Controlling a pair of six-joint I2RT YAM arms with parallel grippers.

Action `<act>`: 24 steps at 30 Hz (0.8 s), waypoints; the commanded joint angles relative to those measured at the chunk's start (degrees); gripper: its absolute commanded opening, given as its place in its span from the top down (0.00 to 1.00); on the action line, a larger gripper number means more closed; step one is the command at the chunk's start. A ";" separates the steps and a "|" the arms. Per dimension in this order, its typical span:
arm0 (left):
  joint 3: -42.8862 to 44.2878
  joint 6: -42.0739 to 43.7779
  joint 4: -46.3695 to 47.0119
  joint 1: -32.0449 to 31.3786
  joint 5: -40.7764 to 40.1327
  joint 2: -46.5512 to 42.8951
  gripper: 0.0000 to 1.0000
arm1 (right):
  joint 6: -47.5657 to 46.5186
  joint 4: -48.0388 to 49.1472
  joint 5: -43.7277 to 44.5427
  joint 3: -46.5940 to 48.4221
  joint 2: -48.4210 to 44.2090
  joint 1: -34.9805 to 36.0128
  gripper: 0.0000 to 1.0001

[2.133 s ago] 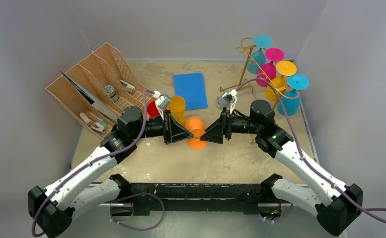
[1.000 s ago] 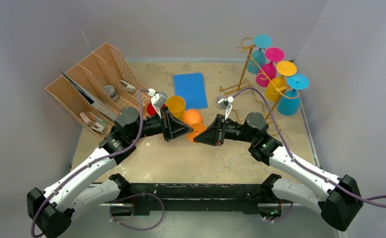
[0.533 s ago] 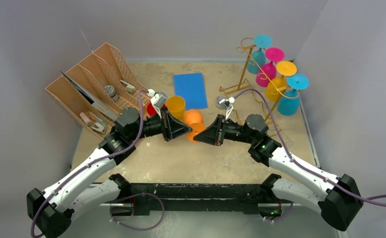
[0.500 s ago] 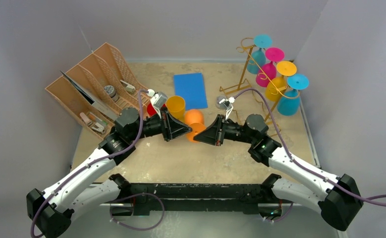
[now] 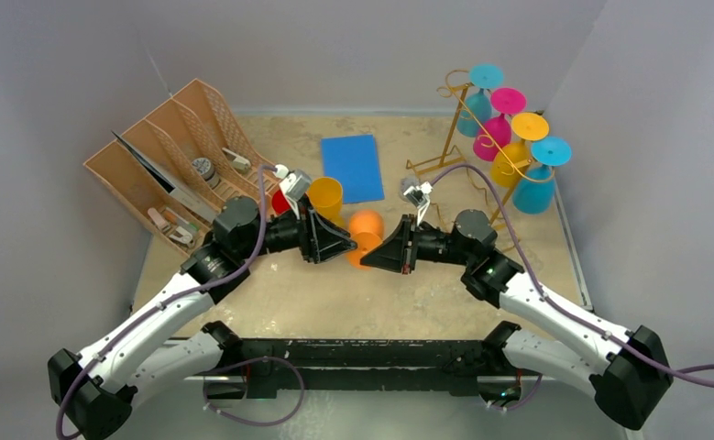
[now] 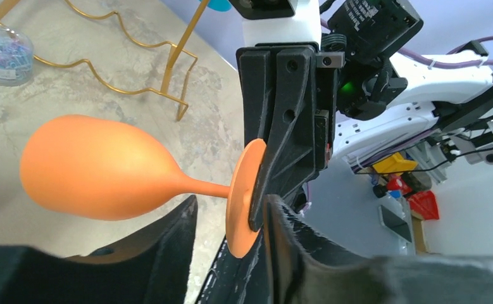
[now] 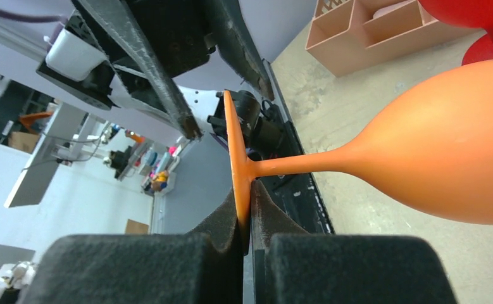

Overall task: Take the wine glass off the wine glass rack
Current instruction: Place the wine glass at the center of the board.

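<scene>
An orange wine glass (image 5: 366, 229) hangs on its side above the middle of the table, away from the gold wire wine glass rack (image 5: 494, 145) at the back right. My right gripper (image 7: 244, 197) is shut on the rim of the glass's round foot (image 7: 236, 142), and the bowl (image 7: 446, 158) points away from it. My left gripper (image 6: 231, 209) is open; its fingers straddle the stem and foot without pressing them. The bowl (image 6: 92, 168) shows above the left finger, with the rack's wavy base (image 6: 104, 63) behind.
Several teal, pink and yellow glasses (image 5: 509, 137) hang on the rack. A brown slotted organizer tray (image 5: 165, 156) stands at the back left. A blue pad (image 5: 353, 167), a yellow cup (image 5: 325, 194) and a red glass (image 5: 282, 202) lie behind the left gripper. A jar of clips (image 6: 3, 54) sits near the rack.
My left gripper has opened and let go of the orange glass. The right gripper has closed on the glass's foot. The glass has shifted slightly between the two grippers.
</scene>
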 commanded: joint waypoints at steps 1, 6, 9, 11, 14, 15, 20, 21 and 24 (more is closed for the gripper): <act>2.37 1.34 -0.99 -0.21 1.33 -1.50 0.51 | -7.38 -7.00 -2.24 4.01 -3.25 0.07 1.00; 1.87 0.87 -4.87 -0.21 0.06 -4.01 0.25 | -10.88 -6.72 -5.30 3.17 -3.74 0.07 1.00; 2.40 2.05 -9.36 -0.21 -0.97 -5.37 0.17 | -13.67 -6.40 -7.79 2.70 -4.12 0.09 1.00; 3.24 2.98 -12.25 -0.21 -1.29 -5.97 0.14 | -16.11 -7.96 -8.97 2.78 -5.01 0.07 1.00; 5.33 4.79 -17.32 -0.21 -3.03 -6.89 0.12 | -21.76 -11.67 -9.52 3.13 -6.88 0.09 1.00; 6.07 5.42 -18.97 -0.21 -3.64 -7.03 0.11 | -23.53 -12.81 -9.96 3.21 -7.68 0.10 1.00; 8.11 7.34 -24.35 -0.24 -12.01 -9.84 0.08 | -33.39 -13.80 -13.00 1.51 -11.60 0.10 1.00; 8.03 7.80 -24.21 -0.22 -13.17 -10.49 0.05 | -36.29 -13.47 -13.81 0.79 -12.36 0.10 1.00; 11.17 10.09 -26.51 -0.13 -14.65 -9.49 0.02 | -48.94 -15.67 -18.02 -0.67 -14.41 0.09 1.00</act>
